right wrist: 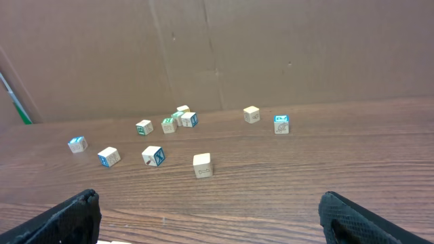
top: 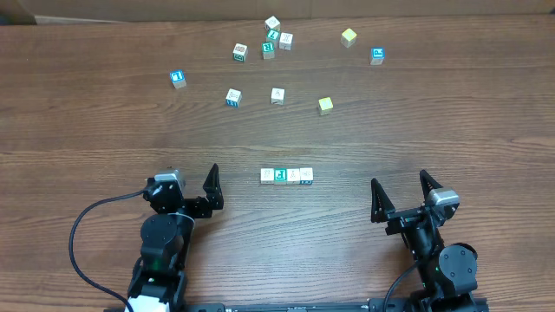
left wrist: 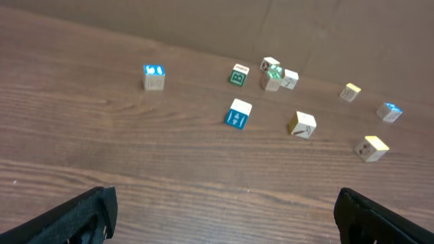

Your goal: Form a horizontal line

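Jaws: on the left gripper (left wrist: 225, 200) I read them as spread wide, one dark finger at each lower corner of my left wrist view; the right gripper (right wrist: 210, 198) stands just as wide.
Grip: neither one holds or touches a cube; only wood grain shows between each pair of fingers.
Row: the horizontal line (top: 286, 176) is four cubes touching side to side, running left to right on the table (top: 87, 130).
Position: from overhead it lies between my two arms, about level with the fingertips and apart from both grippers.
Faces: pale tops; the second from the left shows blue-green print, the others are too small for me to read.
Singles: eleven loose cubes (top: 277, 94) are scattered farther out, every one on the far side of the row from my grippers.
Nearest: a yellow-green cube (top: 325, 105) and a white-and-blue cube (top: 233, 96) flank the middle single, all well apart from the row.
Far cluster (top: 272, 40): four sit close together near the far edge.
Outlier: a blue-topped cube (top: 177, 78) sits alone at far left.
Backdrop: a cardboard wall (right wrist: 271, 47) stands behind the table.
Cable: a black cable (top: 82, 227) loops beside my left arm.
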Controlling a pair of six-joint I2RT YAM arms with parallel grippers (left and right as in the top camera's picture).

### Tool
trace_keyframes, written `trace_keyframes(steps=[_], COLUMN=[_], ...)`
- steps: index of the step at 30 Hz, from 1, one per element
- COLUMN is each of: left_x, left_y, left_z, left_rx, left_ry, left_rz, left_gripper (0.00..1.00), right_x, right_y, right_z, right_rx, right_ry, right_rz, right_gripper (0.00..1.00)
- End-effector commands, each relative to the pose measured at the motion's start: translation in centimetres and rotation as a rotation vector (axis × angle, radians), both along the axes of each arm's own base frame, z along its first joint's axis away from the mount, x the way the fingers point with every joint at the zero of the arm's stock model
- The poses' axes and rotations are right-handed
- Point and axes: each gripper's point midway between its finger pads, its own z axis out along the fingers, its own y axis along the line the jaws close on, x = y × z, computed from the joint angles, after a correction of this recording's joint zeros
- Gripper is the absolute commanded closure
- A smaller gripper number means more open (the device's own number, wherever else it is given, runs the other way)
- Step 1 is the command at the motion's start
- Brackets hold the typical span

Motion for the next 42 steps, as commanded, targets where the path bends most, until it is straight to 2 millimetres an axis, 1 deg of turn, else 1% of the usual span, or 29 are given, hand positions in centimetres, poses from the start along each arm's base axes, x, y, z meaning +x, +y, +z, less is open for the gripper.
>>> trace_keyframes(steps=[1, 5, 11, 15, 19, 23, 24, 30, 35, 42], left_x=[-0.6, -1.1, -2.0, -2.6, -3.4, -3.9, -4.0, -4.3, -4.3, -4.3], left_y=[0.3, 0.8, 1.6, 1.8, 1.9, 2.2, 2.2, 2.2, 2.6, 4.3], left_z=[-0.2, 0.1, -0.1, 0.1, 0.9, 1.1, 1.8, 4.3, 4.3, 4.3], left_rx=[-0.006, 0.002, 0.015, 0.015, 0.008, 0.019, 0.05, 0.088, 0.114, 0.12], left_ry=[0.002, 0.001, 0.016, 0.012, -0.02, -0.033, -0.067, -0.175, -0.179, -0.175], left_rz=[0.015, 0.033, 0.07, 0.073, 0.076, 0.081, 0.071, 0.063, 0.075, 0.144], left_gripper=[0.01, 0.0, 0.01, 0.0, 0.0, 0.0, 0.0, 0.0, 0.0, 0.0], right_x=[0.0, 0.0, 0.0, 0.0, 0.0, 0.0, 0.0, 0.0, 0.0, 0.0], right_y=[0.1, 0.1, 0.1, 0.1, 0.1, 0.1, 0.1, 0.1, 0.1, 0.1], right_z=[-0.1, -0.1, -0.1, -0.1, -0.1, -0.1, -0.1, -0.1, -0.1, -0.1], right_rx=[-0.003, -0.003, -0.003, -0.003, -0.003, -0.003, -0.003, -0.003, -0.003, -0.003], right_ry=[-0.008, -0.008, -0.008, -0.008, -0.008, -0.008, -0.008, -0.008, -0.008, -0.008], right_rz=[0.003, 0.003, 0.003, 0.003, 0.003, 0.003, 0.003, 0.003, 0.003, 0.003], right_gripper=[0.0, 0.0, 0.0, 0.0, 0.0, 0.0, 0.0, 0.0, 0.0, 0.0])
